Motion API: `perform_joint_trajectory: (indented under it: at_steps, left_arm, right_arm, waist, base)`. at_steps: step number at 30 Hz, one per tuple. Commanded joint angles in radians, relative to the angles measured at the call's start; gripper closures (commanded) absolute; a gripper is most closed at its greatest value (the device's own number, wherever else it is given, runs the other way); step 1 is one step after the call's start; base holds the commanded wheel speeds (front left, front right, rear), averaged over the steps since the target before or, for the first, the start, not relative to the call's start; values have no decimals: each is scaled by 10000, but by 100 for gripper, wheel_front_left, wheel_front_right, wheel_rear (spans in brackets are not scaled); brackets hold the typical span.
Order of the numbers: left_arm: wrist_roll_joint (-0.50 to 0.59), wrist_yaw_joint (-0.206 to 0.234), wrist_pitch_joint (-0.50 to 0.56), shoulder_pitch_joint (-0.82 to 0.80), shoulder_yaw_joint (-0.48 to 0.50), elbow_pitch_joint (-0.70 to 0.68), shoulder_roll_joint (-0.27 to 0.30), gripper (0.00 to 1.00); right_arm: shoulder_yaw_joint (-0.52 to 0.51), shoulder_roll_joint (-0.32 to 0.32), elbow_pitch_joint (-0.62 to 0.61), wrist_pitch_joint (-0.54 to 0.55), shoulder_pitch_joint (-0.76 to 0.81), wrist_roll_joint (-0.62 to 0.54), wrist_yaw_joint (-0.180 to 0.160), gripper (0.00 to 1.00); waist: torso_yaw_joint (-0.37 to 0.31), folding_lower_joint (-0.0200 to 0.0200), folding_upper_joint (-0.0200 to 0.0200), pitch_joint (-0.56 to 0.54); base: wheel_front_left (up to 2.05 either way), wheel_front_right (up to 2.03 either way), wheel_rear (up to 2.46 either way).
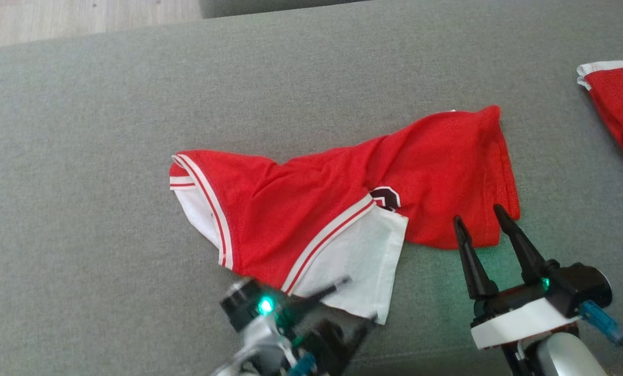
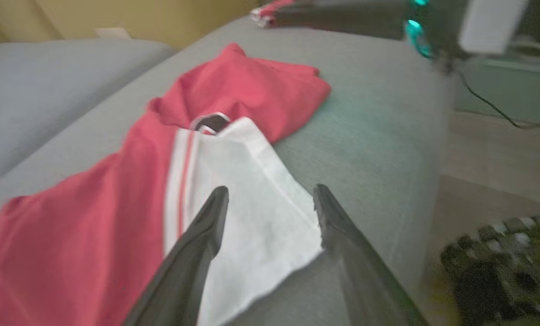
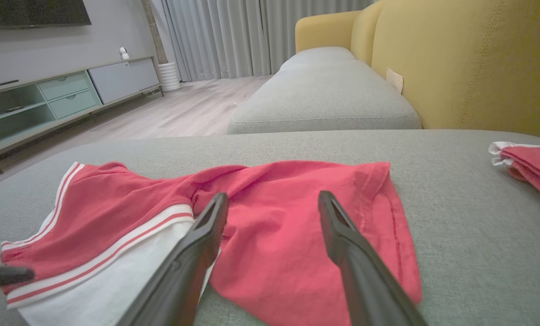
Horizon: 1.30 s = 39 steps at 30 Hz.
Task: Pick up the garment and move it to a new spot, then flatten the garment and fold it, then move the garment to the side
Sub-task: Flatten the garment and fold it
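The garment [image 1: 301, 209] is a red mesh piece with white-and-red striped bands and a white panel, lying crumpled on the grey sofa cushion [image 1: 107, 130]. My left gripper [image 1: 359, 298] is open at the white panel's near corner, its tips straddling that corner and gripping nothing. In the left wrist view the left gripper [image 2: 270, 190] hangs open over the white panel of the garment [image 2: 251, 90]. My right gripper [image 1: 477, 214] is open at the garment's red right-hand hem. The right wrist view shows the right gripper [image 3: 273, 195] spread just above the garment [image 3: 116, 194].
A second red garment with white trim [image 1: 619, 104] lies at the cushion's far right [image 3: 532, 165]. A yellow sofa back [image 3: 455, 63] rises on the right, with another grey cushion [image 3: 324, 90] beyond. Wood floor [image 1: 81, 21] and a TV cabinet [image 3: 48, 99] lie past the cushion's edge.
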Motion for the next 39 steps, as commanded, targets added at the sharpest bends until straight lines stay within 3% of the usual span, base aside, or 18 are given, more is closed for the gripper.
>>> perform_joint_trajectory:
  at_steps: [1,8,18,19,20,21,25,30,35,36,39]
  left_arm:
    - [129,-341,91,-371,1,-180,146,0]
    - [535,-1532,-64,-1117,-839,1374,-705,0]
    - [874,-2304,-503,-1747,-1117,3840,-1813,0]
    - [943,-2298,-531,-1806,-1129,4009,-1845,38]
    - [1001,-2272,-605,-1856,-1137,4143,-1877,58]
    - [1001,-2221,-705,-1890,-1119,4259,-1909,100]
    - [945,-2080,-992,-2011,-1019,4696,-1952,100]
    - [642,-1582,-1513,-2044,-460,4257,-1888,100]
    - [-49,-606,-1671,-1662,975,2086,-1121,100]
    - [-154,-202,-1675,-1438,1567,985,-615,100]
    - [-543,183,-1677,-1083,2533,-329,-33,100]
  right_arm:
    - [119,-167,-321,-63,-41,-1,-9,0]
    - [134,-246,-337,-63,-240,-2,-9,0]
    - [118,-341,-358,-63,-336,30,-9,0]
    - [108,-349,-366,-63,-333,31,-9,0]
    - [95,-355,-371,-63,-330,30,-9,0]
    - [83,-356,-374,-63,-330,30,-9,0]
    - [31,-346,-387,-63,-319,26,-9,0]
    - [-13,-340,-390,-63,-266,2,-9,0]
    - [-108,-499,-415,-63,-164,24,-9,0]
    - [-191,-652,-412,-63,-102,73,-9,0]
    - [-97,-952,-140,-63,32,346,-9,0]
  waist:
    - [21,0,0,77]
    - [8,0,0,353]
    - [-293,0,0,574]
    - [-310,0,0,582]
    - [-321,0,0,589]
    - [-328,0,0,593]
    - [-314,0,0,573]
    - [-243,0,0,457]
    - [-55,0,0,265]
    - [80,0,0,215]
    - [308,0,0,196]
  base:
    - [0,0,0]
    - [0,0,0]
    - [0,0,0]
    - [0,0,0]
    - [0,0,0]
    - [0,0,0]
    - [0,0,0]
    - [0,0,0]
    - [0,0,0]
    - [0,0,0]
    - [0,0,0]
